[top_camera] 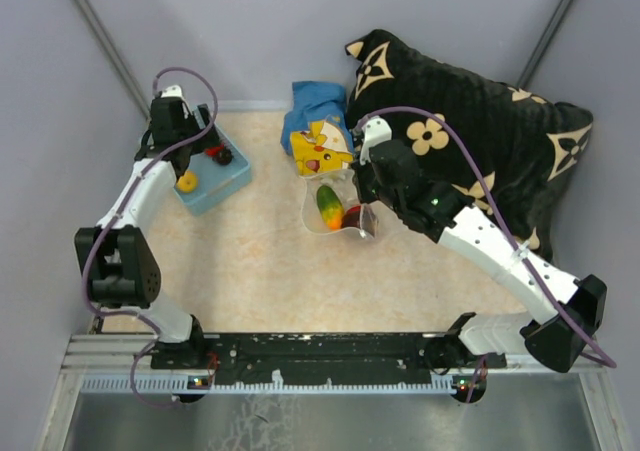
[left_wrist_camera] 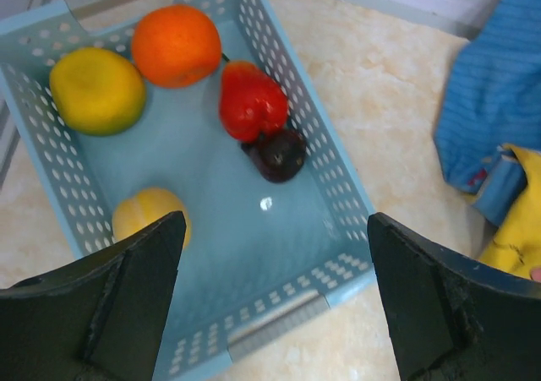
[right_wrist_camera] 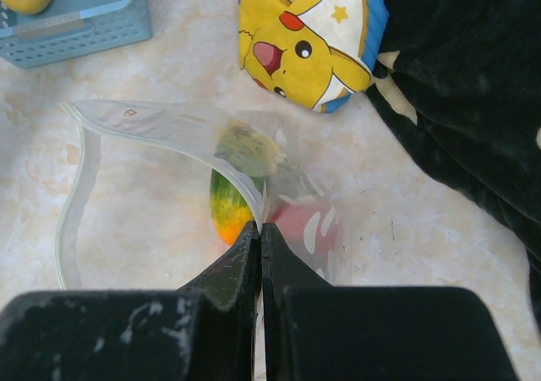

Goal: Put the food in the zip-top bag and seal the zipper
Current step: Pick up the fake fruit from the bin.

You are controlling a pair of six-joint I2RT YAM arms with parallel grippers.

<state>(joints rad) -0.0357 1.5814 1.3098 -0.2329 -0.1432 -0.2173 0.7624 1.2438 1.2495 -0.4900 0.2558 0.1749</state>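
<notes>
While the right end effector (right_wrist_camera: 260,233) pinches the zip-top bag (right_wrist_camera: 144,123), the spread left end effector (left_wrist_camera: 275,225) hangs above the food (left_wrist_camera: 176,45) in the basket (left_wrist_camera: 342,191).

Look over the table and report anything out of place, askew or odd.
Nothing is spilled or damaged. The oddities are a blue cloth with a yellow cartoon print and a large black pillow crowding the far right of the table, beside the clear bag, whose mouth gapes lopsided where the right gripper pinches it.

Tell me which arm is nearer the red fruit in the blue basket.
Left. The left arm hangs over the basket with jaws open above the red fruit; the right arm is well away, jaws shut on the zip-top bag.
</notes>
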